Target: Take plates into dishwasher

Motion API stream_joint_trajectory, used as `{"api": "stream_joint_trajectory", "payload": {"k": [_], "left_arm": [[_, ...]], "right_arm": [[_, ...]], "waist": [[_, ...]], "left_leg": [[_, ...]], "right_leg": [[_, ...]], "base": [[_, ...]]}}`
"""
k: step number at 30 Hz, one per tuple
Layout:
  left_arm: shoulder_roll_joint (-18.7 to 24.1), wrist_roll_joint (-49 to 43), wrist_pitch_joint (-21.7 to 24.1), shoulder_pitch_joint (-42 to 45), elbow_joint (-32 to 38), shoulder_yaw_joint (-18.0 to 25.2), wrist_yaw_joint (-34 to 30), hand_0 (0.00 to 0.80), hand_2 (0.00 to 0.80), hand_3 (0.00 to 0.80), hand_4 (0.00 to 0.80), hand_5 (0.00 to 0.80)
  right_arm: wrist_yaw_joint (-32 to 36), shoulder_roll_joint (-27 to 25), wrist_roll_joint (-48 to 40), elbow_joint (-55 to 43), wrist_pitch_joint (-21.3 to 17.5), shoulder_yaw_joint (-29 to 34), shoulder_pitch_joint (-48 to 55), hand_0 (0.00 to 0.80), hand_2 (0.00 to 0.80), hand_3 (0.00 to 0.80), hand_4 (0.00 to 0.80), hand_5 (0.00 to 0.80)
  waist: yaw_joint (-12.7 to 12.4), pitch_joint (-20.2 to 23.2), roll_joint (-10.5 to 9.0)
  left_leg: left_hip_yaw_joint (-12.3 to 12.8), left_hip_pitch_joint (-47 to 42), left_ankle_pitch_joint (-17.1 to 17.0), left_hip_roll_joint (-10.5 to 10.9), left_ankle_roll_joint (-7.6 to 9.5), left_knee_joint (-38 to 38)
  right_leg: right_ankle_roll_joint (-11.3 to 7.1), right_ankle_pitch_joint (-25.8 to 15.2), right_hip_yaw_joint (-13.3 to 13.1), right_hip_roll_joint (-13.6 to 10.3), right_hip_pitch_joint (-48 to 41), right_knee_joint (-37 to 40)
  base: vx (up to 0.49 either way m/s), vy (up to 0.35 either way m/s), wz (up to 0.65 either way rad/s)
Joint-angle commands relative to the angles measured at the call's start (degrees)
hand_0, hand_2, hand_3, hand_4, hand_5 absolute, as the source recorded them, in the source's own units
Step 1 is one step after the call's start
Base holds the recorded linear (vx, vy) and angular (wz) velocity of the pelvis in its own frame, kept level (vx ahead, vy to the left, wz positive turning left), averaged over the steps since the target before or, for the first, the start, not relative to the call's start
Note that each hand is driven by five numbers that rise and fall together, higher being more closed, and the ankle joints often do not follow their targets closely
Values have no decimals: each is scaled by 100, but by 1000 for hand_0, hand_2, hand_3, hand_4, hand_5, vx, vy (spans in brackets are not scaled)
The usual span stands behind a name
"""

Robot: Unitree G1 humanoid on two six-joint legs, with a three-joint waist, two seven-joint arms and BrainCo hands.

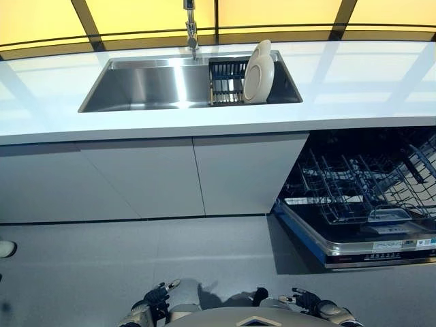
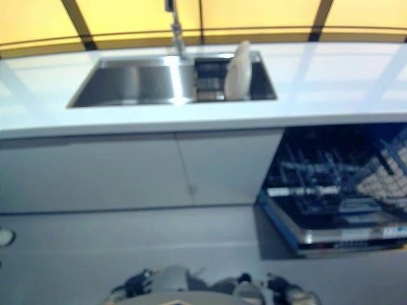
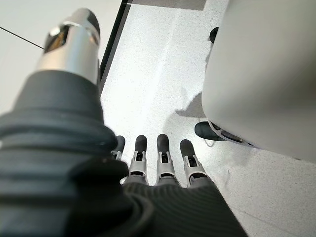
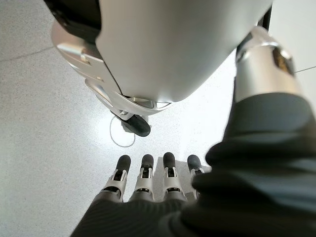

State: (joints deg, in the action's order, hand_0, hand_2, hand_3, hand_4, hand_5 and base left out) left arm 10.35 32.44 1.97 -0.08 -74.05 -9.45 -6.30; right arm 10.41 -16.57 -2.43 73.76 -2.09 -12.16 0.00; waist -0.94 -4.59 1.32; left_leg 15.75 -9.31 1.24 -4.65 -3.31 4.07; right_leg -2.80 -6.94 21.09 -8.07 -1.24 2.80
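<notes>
White plates [image 1: 259,71] stand upright in a dark dish rack [image 1: 227,82] at the right end of the steel sink [image 1: 143,85]. The dishwasher [image 1: 361,197] below the counter at the right is open, its wire rack [image 1: 354,184] pulled out and holding no plates. My left hand [image 1: 155,300] and right hand [image 1: 310,301] hang low at the bottom edge, far from the plates. Both hands are open and empty; the straight fingers [image 3: 163,158] show in the left wrist view and the straight fingers [image 4: 145,173] in the right wrist view, over grey floor.
A white counter [image 1: 340,88] runs across the view, with a faucet [image 1: 191,27] behind the sink. White cabinet doors [image 1: 150,177] stand below it. The dishwasher's door [image 1: 368,242] juts out over the grey floor [image 1: 136,266]. A shoe tip [image 1: 5,248] shows at the left edge.
</notes>
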Motion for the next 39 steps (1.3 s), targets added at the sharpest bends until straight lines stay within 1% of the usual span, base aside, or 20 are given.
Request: {"api": "stream_joint_trajectory", "payload": {"k": [1, 6, 9, 22, 32, 39], "left_arm": [[-55, 23, 8, -296, -143, 126, -41, 0, 0, 0, 0, 0], [-20, 6, -102, -259, -118, 148, -170, 0, 0, 0, 0, 0], [-2, -18, 10, -221, -107, 143, -161, 0, 0, 0, 0, 0], [-12, -28, 91, -186, 57, 44, -257, 0, 0, 0, 0, 0], [-24, 0, 164, -241, -54, 74, -148, 0, 0, 0, 0, 0], [-39, 13, 112, -322, -51, 46, -65, 0, 0, 0, 0, 0]], "right_arm": [[64, 212, 5, 334, 79, -205, -310, 0, 0, 0, 0, 0], [79, 197, 46, 297, 96, -189, -265, 0, 0, 0, 0, 0], [89, 194, 62, 280, 76, -173, -229, 0, 0, 0, 0, 0], [18, 182, 48, 158, 74, -185, -234, 0, 0, 0, 0, 0], [81, 223, 22, 209, 82, -207, -283, 0, 0, 0, 0, 0], [74, 221, -70, 166, 57, -258, -334, 0, 0, 0, 0, 0]], "waist": [[-117, -155, -348], [-113, -150, -359], [-102, -159, -364], [-80, -220, -275], [-119, -129, -307], [-118, -124, -289]], "left_leg": [[332, 21, -209, 217, 35, -82], [317, 36, -196, 215, 43, -92], [334, 32, -186, 200, 44, -83], [277, 156, -202, 194, 26, -192], [249, 127, -233, 223, 29, -151], [210, 154, -266, 197, -20, -191]], "right_leg": [[-284, 119, -232, -52, -445, 48], [-288, 134, -245, -52, -429, 34], [-294, 135, -246, -49, -415, 30], [-298, 125, -289, -60, -357, 2], [-263, 148, -251, -27, -425, 22], [-230, 171, -252, 17, -447, 32]], "base": [[0, 0, 0], [29, -7, 0], [10, -6, 0], [0, 0, 0], [3, -24, 0], [-1, -57, 3]]}}
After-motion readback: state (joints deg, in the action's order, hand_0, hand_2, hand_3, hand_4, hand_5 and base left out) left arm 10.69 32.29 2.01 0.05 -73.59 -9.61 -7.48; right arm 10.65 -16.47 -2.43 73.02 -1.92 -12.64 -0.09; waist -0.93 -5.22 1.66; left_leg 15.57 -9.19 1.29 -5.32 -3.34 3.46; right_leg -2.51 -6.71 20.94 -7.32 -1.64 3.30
